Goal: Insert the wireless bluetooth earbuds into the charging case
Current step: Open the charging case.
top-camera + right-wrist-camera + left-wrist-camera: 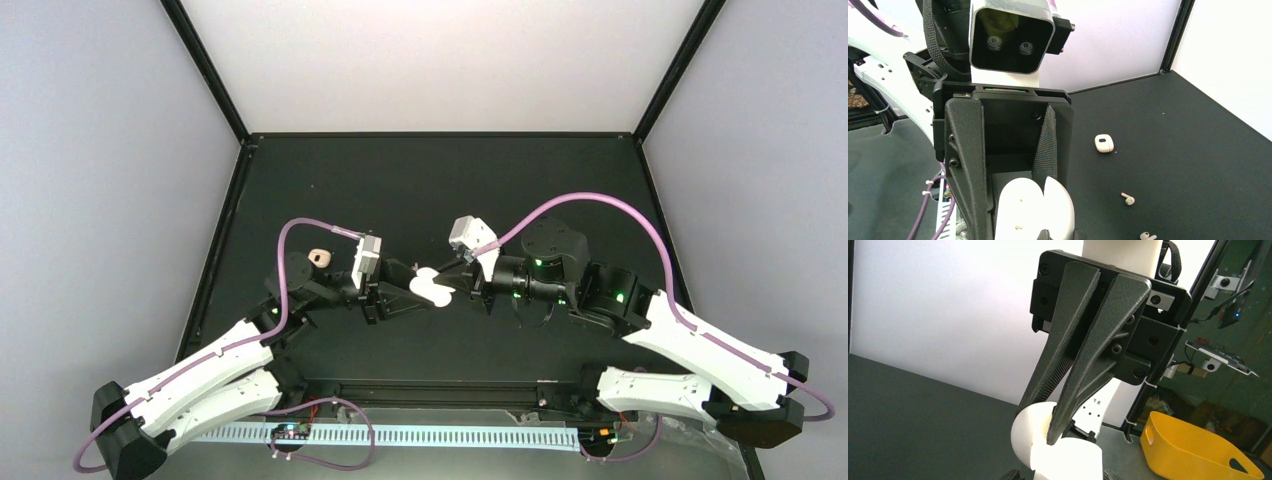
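Mid-frame, left claw [410, 288] grips the open white case [432, 288]; right claw [1050, 431], narrow, pinches its lid. Two buds [1128, 200] lie on the counter [1198, 165] lower right

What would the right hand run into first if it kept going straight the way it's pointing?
The white charging case: the right hand is shut on it. Directly beyond, the left hand grips the same case from the opposite side, so that would likely come next.
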Action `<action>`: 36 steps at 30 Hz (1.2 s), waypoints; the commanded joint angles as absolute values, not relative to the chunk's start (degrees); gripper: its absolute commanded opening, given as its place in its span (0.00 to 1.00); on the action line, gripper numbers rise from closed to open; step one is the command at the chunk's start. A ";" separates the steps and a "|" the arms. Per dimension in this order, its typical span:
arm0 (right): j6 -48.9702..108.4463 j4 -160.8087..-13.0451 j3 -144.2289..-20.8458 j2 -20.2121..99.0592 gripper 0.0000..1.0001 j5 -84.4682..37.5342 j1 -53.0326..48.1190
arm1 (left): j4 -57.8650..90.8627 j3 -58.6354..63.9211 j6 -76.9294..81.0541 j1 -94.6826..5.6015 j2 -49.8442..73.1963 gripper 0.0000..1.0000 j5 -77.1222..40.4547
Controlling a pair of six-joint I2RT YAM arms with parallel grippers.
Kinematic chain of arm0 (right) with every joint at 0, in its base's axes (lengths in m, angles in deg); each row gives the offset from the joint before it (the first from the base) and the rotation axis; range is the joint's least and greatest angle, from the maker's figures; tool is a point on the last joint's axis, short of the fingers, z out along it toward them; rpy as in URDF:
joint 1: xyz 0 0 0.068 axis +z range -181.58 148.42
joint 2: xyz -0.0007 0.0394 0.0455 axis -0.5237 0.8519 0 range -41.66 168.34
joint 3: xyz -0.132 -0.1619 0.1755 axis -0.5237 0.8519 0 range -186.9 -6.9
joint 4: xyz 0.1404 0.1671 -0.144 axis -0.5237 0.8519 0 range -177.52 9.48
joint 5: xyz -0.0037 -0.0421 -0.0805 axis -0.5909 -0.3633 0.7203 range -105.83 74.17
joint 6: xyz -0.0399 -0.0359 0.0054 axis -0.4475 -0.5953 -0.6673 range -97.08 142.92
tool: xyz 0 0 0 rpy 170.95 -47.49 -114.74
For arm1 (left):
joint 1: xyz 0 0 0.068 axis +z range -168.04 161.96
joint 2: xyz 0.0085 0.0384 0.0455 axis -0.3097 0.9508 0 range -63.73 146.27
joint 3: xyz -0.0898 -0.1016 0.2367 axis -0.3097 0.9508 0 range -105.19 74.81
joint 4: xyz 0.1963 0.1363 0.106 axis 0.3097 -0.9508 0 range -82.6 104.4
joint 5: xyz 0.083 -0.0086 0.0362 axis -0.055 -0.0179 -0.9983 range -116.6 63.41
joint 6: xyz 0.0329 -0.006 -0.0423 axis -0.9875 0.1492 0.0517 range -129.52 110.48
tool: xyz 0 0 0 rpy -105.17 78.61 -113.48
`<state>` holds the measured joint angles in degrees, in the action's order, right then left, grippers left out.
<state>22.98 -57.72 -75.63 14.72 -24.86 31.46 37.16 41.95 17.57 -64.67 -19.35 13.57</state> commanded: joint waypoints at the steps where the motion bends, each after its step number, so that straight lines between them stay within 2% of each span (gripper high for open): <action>1: 22.44 -57.99 -77.14 13.41 0.01 -23.91 31.86 | 37.68 40.18 17.56 -64.80 -19.52 0.41 12.45; 7: 22.66 -58.08 -77.00 13.43 0.01 -23.82 31.83 | 38.11 40.35 17.64 -64.85 -19.77 0.36 12.34; 11: 22.81 -58.32 -76.91 13.49 0.01 -24.00 31.83 | 38.75 40.36 18.06 -64.81 -20.09 0.39 12.17; 24: 23.01 -58.61 -76.95 14.03 0.01 -24.72 31.87 | 40.84 40.33 19.10 -64.80 -20.16 0.39 12.92; 36: 23.02 -58.74 -77.04 13.95 0.01 -24.83 31.87 | 41.11 40.54 18.55 -64.80 -20.05 0.16 14.07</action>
